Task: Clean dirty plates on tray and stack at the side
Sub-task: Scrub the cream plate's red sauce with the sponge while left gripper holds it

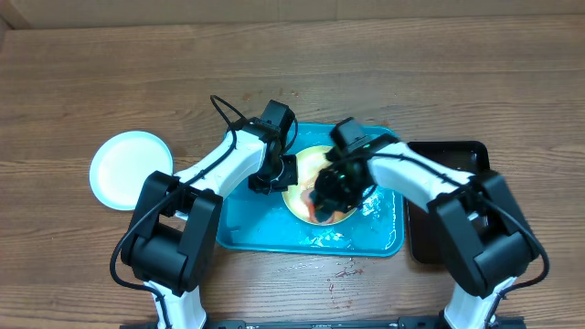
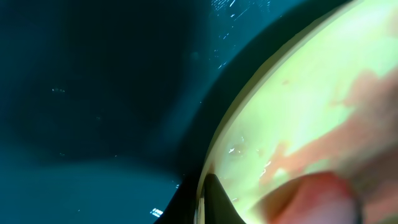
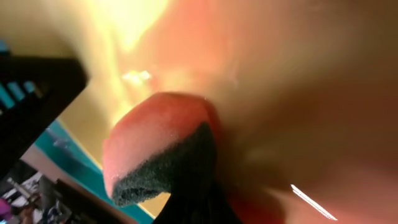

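On the turquoise tray (image 1: 247, 228) lies a red-smeared yellow-green plate (image 1: 298, 197). The left gripper (image 1: 283, 174) pinches the plate's left rim between its fingers, while the right gripper (image 1: 331, 196) clamps an orange sponge (image 3: 161, 137) against it. A light blue plate (image 1: 130, 170) sits apart on the table (image 1: 411, 55).

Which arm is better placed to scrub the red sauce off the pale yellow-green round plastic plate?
Right. The right tool holds the orange sponge with a dark scouring side against the pale yellow-green round plastic plate, by the red sauce smear. The left tool sits at the plate's rim without a sponge.
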Controlling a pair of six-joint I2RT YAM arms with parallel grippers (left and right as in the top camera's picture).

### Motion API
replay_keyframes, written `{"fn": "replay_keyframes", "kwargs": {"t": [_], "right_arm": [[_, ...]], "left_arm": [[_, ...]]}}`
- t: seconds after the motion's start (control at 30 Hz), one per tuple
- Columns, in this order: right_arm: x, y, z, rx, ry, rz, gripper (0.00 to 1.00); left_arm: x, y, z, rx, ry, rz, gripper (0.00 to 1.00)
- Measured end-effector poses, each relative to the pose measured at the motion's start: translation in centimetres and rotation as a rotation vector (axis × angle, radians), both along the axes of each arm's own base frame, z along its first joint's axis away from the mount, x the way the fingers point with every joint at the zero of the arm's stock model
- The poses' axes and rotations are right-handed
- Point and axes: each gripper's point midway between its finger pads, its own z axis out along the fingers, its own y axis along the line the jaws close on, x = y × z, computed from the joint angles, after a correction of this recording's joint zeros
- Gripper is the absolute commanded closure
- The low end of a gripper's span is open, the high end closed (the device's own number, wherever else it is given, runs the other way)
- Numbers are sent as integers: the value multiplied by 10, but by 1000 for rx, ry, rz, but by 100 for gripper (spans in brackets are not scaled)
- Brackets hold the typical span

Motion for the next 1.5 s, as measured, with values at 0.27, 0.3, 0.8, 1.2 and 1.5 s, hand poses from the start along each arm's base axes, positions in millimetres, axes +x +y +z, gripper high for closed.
{"fn": "replay_keyframes", "kwargs": {"t": [0.27, 0.3, 0.8, 1.2, 1.5], "right_arm": [[21, 22, 0, 93, -16, -106, 96], [24, 23, 0, 100, -18, -118, 96], [65, 16, -1, 186, -22, -268, 96], [123, -64, -4, 179, -61, -490, 96], [118, -71, -4, 165, -23, -502, 96]], "left_arm": [[-1, 0, 0, 2, 3, 0, 95], [-1, 0, 0, 2, 3, 0, 95], [0, -1, 0, -4, 2, 0, 96], [2, -7, 0, -25, 8, 19, 96], [2, -7, 0, -26, 7, 19, 96]]}}
